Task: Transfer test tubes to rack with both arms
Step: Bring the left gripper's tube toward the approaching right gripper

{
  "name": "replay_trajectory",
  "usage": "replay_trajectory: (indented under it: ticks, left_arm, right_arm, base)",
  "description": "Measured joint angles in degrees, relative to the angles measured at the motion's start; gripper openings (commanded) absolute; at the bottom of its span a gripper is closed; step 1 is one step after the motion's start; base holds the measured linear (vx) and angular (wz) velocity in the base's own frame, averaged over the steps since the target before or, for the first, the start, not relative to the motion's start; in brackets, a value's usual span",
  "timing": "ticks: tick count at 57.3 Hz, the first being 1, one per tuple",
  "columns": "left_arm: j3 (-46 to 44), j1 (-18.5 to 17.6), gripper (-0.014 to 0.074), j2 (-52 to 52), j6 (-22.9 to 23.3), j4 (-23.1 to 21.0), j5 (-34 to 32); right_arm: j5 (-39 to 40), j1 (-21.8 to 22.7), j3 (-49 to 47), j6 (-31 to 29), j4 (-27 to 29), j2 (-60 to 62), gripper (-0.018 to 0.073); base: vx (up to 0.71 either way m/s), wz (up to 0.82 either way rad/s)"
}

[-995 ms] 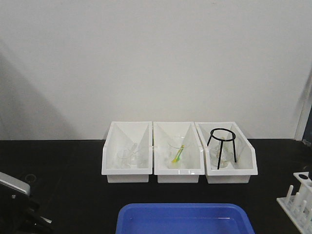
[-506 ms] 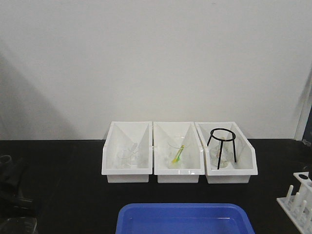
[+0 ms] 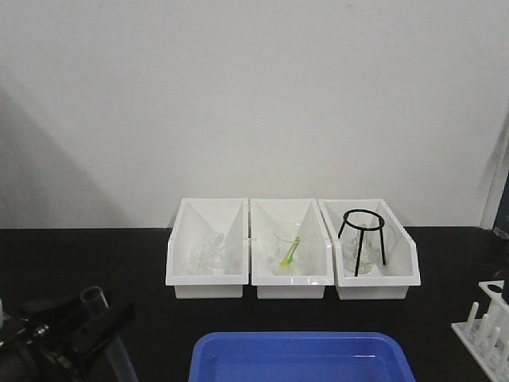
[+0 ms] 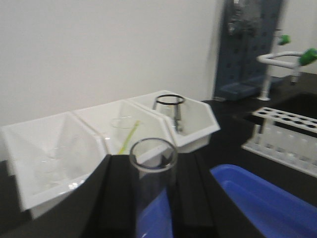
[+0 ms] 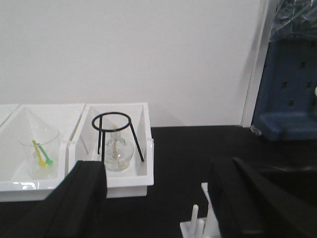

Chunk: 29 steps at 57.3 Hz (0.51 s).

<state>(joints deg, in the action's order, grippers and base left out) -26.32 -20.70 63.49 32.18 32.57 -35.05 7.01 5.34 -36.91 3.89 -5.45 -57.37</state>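
A clear test tube [image 4: 152, 166] stands upright between the black fingers of my left gripper [image 4: 153, 198], which is shut on it, round mouth up. In the front view this gripper [image 3: 83, 330] is low at the left, and the test tube [image 3: 95, 298] pokes up from it. The white rack [image 4: 285, 134] lies to the right of the left gripper; in the front view the rack [image 3: 485, 330] sits at the right edge. My right gripper [image 5: 158, 203] hangs open and holds nothing, just above the rack's white pegs [image 5: 195, 218].
Three white bins [image 3: 290, 251] stand in a row at the back, holding glassware, a beaker with coloured sticks [image 5: 40, 153] and a black tripod [image 5: 116, 134] over a flask. A blue tray [image 3: 302, 358] lies at the front middle. A blue-grey pegboard stand [image 5: 290, 79] is far right.
The left arm has swung at the lower left of the front view. Its gripper, with the test tube in it, has moved further right and higher.
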Motion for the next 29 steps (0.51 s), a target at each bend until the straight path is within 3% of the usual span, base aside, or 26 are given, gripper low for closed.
replay_trajectory:
  ticks: [7, 17, 29]
  left_arm:
    - [0.0, 0.0, -0.002, 4.12, 7.82, 8.46, -6.3]
    - [-3.86, 0.0, -0.002, 10.61, 9.76, 12.11, -9.56]
    - [-12.84, 0.0, -0.002, 18.81, 15.63, 15.85, -13.0]
  right_arm:
    - [-4.62, 0.0, 0.0, 0.0, 0.0, 0.0, 0.0491]
    - [-10.29, -1.0, 0.0, -0.17, -0.05, -2.54, 0.0482]
    - [-13.13, -11.59, 0.0, -3.36, -0.05, -6.47, 0.0466]
  base:
    - [0.0, 0.0]
    - [0.0, 0.0]
    - [0.0, 0.0]
